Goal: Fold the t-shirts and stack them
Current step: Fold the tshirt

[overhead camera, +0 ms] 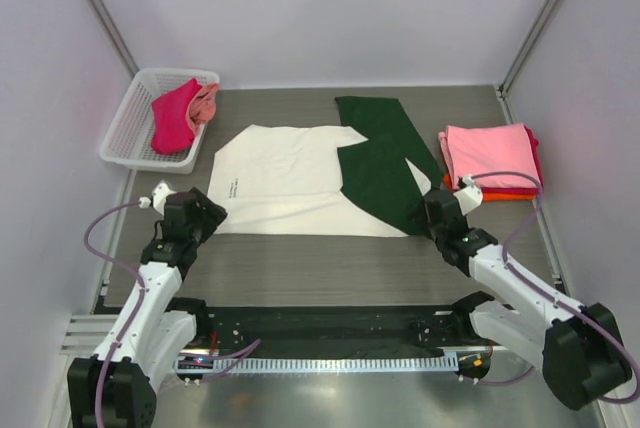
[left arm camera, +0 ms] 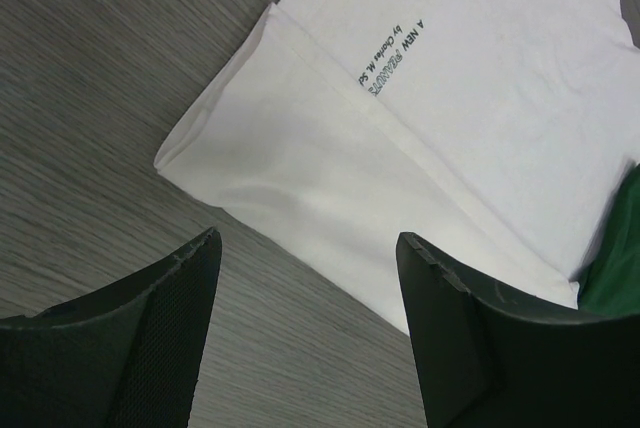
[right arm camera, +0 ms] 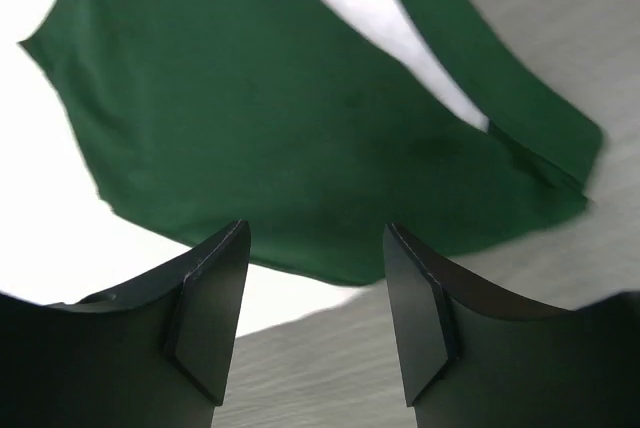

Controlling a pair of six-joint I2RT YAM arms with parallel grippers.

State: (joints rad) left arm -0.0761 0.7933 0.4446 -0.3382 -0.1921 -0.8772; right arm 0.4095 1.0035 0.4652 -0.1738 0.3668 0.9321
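Left tool [left arm camera: 305,238] open wide, empty, by the cream shirt's [overhead camera: 290,173] left hem corner | shirt lay flat mid-counter, long axis running left to right | right tool [right arm camera: 315,228] gaped, empty, just above the folded-in green sleeve [overhead camera: 375,178], the nearer arm for it

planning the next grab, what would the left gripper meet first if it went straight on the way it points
Probably the folded edge of the cream t-shirt, just ahead of the left gripper; depth is unclear.
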